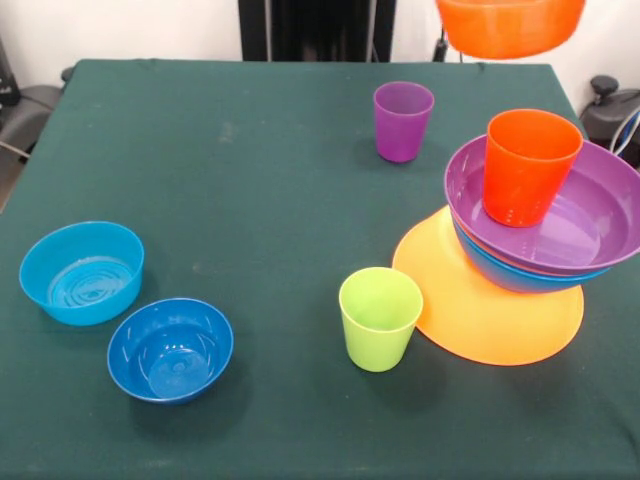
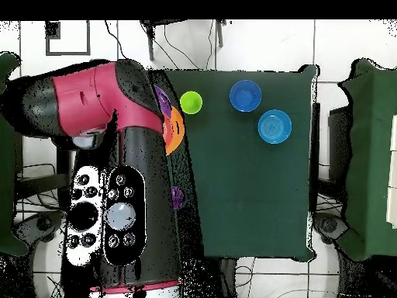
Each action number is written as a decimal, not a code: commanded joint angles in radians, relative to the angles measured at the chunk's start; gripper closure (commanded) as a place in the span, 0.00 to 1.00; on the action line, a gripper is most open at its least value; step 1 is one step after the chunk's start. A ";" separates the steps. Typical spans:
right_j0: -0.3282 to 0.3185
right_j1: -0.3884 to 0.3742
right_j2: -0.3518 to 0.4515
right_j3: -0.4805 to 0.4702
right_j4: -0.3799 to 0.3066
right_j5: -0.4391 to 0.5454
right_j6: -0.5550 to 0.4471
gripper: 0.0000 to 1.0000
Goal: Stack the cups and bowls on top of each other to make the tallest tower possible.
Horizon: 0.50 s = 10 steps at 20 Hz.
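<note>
The tower stands at the right of the front view: an upturned orange-yellow bowl (image 1: 480,310), a blue bowl (image 1: 515,275) on it, then a tilted purple bowl (image 1: 600,215) with the orange cup (image 1: 530,165) upright inside. A small orange bowl (image 1: 510,25) hangs in the air above it at the top edge; what holds it is cut off. The purple cup (image 1: 403,120), lime green cup (image 1: 380,317), light blue bowl (image 1: 82,272) and dark blue bowl (image 1: 170,348) stand loose on the table. The yellow cup is out of view. In neither view does the gripper show.
In the overhead view the red and black arm (image 2: 116,155) covers the tower side of the green table (image 2: 248,202). The orange-yellow bowl's edge (image 2: 176,130), lime cup (image 2: 191,102), dark blue bowl (image 2: 245,95) and light blue bowl (image 2: 274,126) show beside it.
</note>
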 commanded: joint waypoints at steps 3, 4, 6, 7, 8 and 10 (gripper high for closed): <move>0.058 0.083 -0.100 -0.038 -0.152 -0.080 0.222 1.00; 0.064 0.092 -0.111 -0.049 -0.157 -0.082 0.227 1.00; 0.082 0.099 -0.132 -0.059 -0.169 -0.094 0.239 1.00; 0.090 0.102 -0.142 -0.064 -0.172 -0.097 0.245 1.00; 0.101 0.111 -0.154 -0.076 -0.182 -0.111 0.249 1.00; 0.123 0.122 -0.179 -0.091 -0.198 -0.141 0.267 1.00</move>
